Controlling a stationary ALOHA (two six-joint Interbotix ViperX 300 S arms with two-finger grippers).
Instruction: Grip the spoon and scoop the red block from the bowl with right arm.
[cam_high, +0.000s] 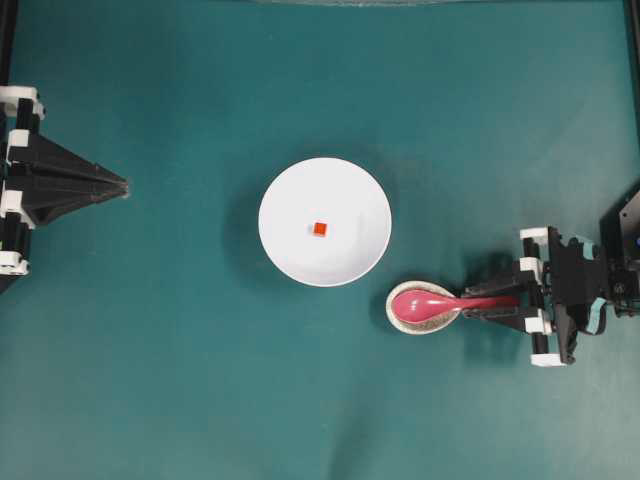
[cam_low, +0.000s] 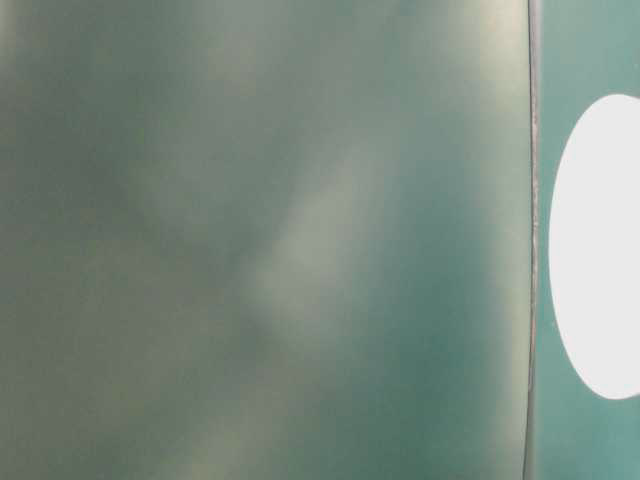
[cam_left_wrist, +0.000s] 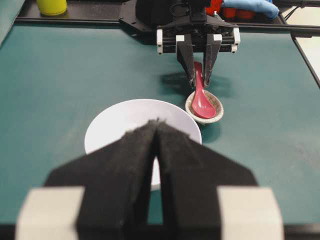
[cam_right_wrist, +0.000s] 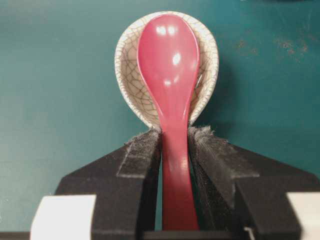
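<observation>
Red: one spoon (cam_right_wrist: 170, 75), one block (cam_high: 319, 229).

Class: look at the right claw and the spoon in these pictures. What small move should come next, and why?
Probably lift the spoon straight up. The right claw already has both fingers against the handle, yet the scoop lies in the speckled rest. The red block waits in the bowl, apart from the rest.
</observation>
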